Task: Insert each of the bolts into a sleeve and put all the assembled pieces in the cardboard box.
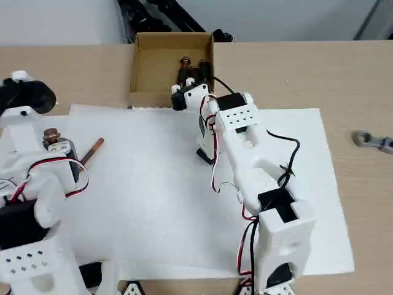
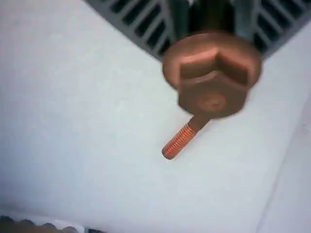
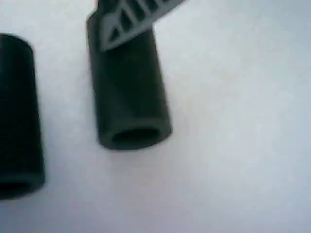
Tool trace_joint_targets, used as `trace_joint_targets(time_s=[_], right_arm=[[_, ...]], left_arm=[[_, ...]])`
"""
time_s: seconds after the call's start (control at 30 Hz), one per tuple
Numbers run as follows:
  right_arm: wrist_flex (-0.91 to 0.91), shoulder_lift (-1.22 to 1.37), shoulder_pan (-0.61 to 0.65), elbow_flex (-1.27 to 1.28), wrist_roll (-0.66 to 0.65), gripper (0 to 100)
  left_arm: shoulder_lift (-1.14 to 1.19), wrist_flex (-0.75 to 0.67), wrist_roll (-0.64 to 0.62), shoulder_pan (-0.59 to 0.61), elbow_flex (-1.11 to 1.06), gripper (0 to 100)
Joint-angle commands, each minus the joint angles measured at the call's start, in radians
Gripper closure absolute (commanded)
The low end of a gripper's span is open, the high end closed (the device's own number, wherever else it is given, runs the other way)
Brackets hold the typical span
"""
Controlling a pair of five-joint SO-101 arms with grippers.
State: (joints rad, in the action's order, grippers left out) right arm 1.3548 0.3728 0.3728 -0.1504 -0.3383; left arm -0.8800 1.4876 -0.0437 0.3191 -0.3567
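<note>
My left gripper (image 1: pixel 56 146) hangs over the left side of the white sheet, shut on a copper bolt (image 2: pixel 212 73) whose hex head (image 1: pixel 51 133) points up at the wrist camera. A second copper bolt (image 1: pixel 93 151) lies on the sheet beside it, and its threaded end (image 2: pixel 178 141) peeks out from behind the held head. Two black sleeves lie side by side on the sheet, one (image 3: pixel 129 97) directly under my right gripper (image 1: pixel 206 153) and one (image 3: pixel 17 116) beside it. The cardboard box (image 1: pixel 140 61) at the back holds assembled pieces (image 1: pixel 191 70).
The white sheet (image 1: pixel 153 203) covers most of the wooden table. A metal tool (image 1: pixel 371 140) lies on the bare wood at the far right. The right arm (image 1: pixel 258 160) stretches from the front edge toward the box, crossing the sheet's middle.
</note>
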Motion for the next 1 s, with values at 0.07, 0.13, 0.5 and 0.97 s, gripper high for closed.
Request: trace_joint_targets(time_s=[0.07, 0.13, 0.5, 0.97], right_arm=[[0.097, -0.022, 0.077, -0.075, -0.002, 85.7], [0.131, -0.033, 0.102, -0.104, -0.002, 85.7], [0.156, 0.018, 0.117, -0.13, 0.032, 85.7], [0.111, 0.107, 0.14, -0.132, 0.029, 85.5]], left_arm=[[-0.02, -0.012, 0.002, 0.003, 0.004, 99], [-0.02, -0.009, 0.002, 0.003, 0.004, 99], [-0.02, -0.005, -0.002, 0.003, 0.004, 99], [-0.015, -0.005, -0.002, 0.003, 0.004, 99]])
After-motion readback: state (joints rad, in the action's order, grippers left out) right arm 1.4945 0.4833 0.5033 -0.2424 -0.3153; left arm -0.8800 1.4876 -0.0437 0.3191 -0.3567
